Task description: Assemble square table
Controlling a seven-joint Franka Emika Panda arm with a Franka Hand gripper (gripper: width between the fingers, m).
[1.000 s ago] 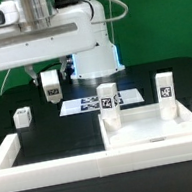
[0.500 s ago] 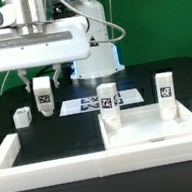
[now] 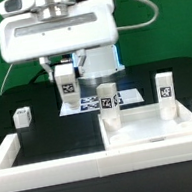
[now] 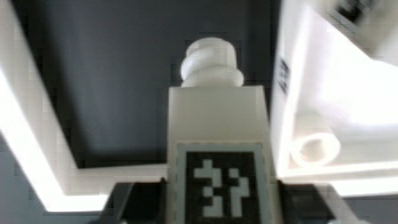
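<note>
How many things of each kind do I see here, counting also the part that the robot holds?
Legs: 4 (held leg between the jaws; loose leg on the black worktop; two upright legs on the table top)
Table top: 1
Marker board: 1
Total: 6
</note>
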